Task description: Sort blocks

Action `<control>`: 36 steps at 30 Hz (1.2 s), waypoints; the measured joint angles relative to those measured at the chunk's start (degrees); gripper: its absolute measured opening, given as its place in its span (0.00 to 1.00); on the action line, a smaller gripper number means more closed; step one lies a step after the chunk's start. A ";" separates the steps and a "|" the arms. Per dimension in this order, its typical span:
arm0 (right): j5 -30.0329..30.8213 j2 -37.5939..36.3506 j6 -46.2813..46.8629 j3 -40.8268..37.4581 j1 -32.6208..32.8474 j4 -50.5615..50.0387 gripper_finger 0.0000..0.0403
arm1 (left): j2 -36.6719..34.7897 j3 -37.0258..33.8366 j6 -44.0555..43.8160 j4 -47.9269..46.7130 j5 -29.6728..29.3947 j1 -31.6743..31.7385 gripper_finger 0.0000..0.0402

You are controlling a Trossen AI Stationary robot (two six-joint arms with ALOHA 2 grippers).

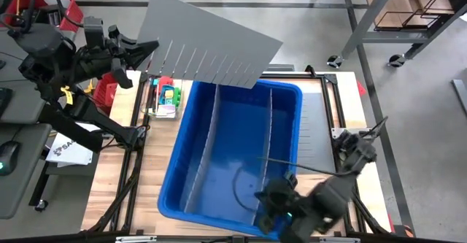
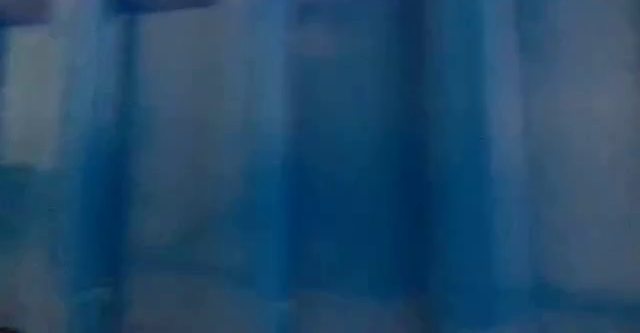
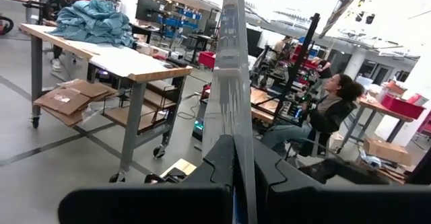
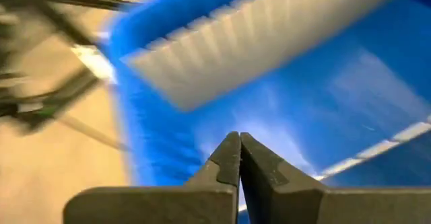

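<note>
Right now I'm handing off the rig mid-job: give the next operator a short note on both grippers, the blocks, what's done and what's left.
Left gripper: shut on a grey divider panel, held raised over the table's far-left side.
Right gripper: shut, holding nothing, at the near end of the blue bin.
Blocks: all in a small clear tray on the table beside the bin's far-left corner.
Done: two dividers stand in the bin.
Left: no blocks show in the bin yet; sorting has not started.
</note>
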 joint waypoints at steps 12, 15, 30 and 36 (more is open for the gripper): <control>-16.72 6.00 -5.96 -2.16 7.37 27.42 0.00 | 0.00 -0.01 0.02 0.00 0.18 -0.02 0.00; -18.10 9.01 -1.33 -2.16 8.43 24.78 0.00 | -0.02 -0.01 -0.43 0.00 0.01 0.00 0.00; -13.16 11.58 13.68 -1.99 5.21 6.05 0.00 | 0.00 -0.01 -1.90 -0.04 -0.12 -0.02 0.00; -11.90 11.57 13.62 -2.05 2.57 3.31 0.00 | -0.02 -0.01 -1.50 -0.04 -0.37 -0.02 0.00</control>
